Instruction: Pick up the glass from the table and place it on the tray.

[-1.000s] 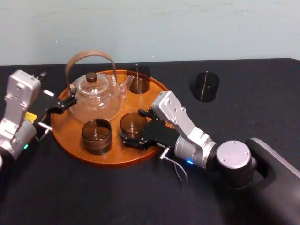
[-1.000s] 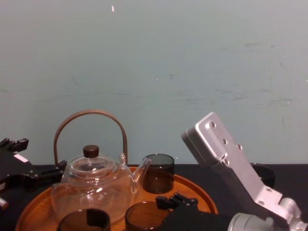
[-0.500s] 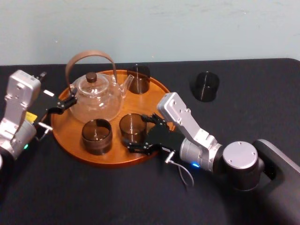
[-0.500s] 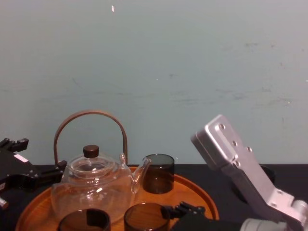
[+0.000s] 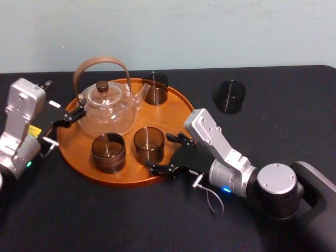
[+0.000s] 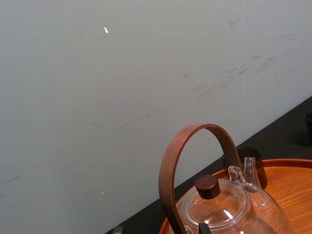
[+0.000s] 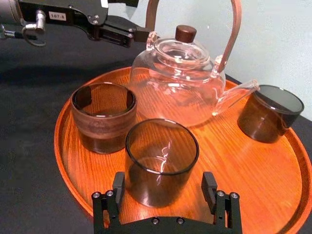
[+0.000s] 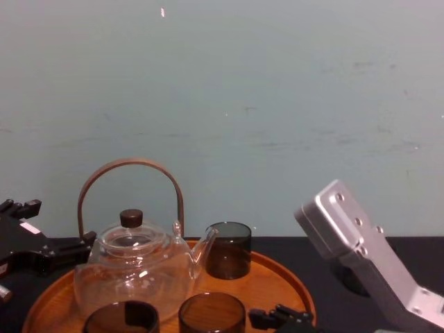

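A round orange-brown tray [image 5: 176, 106] [image 7: 73, 170] lies on the black table [image 5: 273, 121]. A clear smoky glass [image 5: 148, 145] [image 7: 162, 161] stands upright on its near part. My right gripper [image 5: 169, 154] [image 7: 163, 184] is open just in front of that glass, one finger on each side and neither touching it. Another dark glass [image 5: 229, 96] stands on the table right of the tray. My left gripper [image 5: 69, 118] [image 7: 114, 29] hangs open at the tray's left edge, beside the teapot.
A clear glass teapot [image 5: 107, 107] [image 7: 175, 80] with a brown hoop handle fills the tray's back left. Two more dark glasses stand on the tray, one at the back [image 5: 155, 88] and one at the front left [image 5: 108, 152]. Bare black tabletop lies in front.
My right gripper has pulled back from the glass toward the tray's near rim, and the arm has shifted right. The glass stays standing on the tray. The left arm has not moved.
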### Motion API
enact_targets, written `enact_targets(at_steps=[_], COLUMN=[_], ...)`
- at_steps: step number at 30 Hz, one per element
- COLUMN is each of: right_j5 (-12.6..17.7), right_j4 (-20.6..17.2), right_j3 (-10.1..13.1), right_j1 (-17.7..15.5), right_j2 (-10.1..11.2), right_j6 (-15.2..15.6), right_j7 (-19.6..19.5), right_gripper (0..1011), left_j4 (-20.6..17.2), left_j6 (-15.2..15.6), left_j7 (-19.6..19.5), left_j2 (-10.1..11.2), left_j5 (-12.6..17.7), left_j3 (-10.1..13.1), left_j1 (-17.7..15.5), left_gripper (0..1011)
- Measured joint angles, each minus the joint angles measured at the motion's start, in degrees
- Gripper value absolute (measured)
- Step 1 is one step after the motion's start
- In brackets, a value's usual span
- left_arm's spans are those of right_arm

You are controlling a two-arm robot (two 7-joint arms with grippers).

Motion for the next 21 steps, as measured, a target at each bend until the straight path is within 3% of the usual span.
enact_targets(at_steps=[10, 21], right_j5=[0.4, 1.3], right_j4=[-1.6, -7.1], right_j3=[0.5, 3.2], right_j1=[-1.6, -6.2], right_j2=[1.4, 5.1], right_j6=[-0.4, -0.8], right_j7=[-0.2, -1.5], right_gripper=[1002, 1002], left_j4=[0.0, 0.0], left_j6=[0.0, 0.0], left_j7=[0.0, 0.0], left_j2=[0.0, 0.0], left_j5=[0.0, 0.0], left_j3=[0.0, 0.0], left_j1=[0.0, 0.0], left_gripper=[1010, 1010])
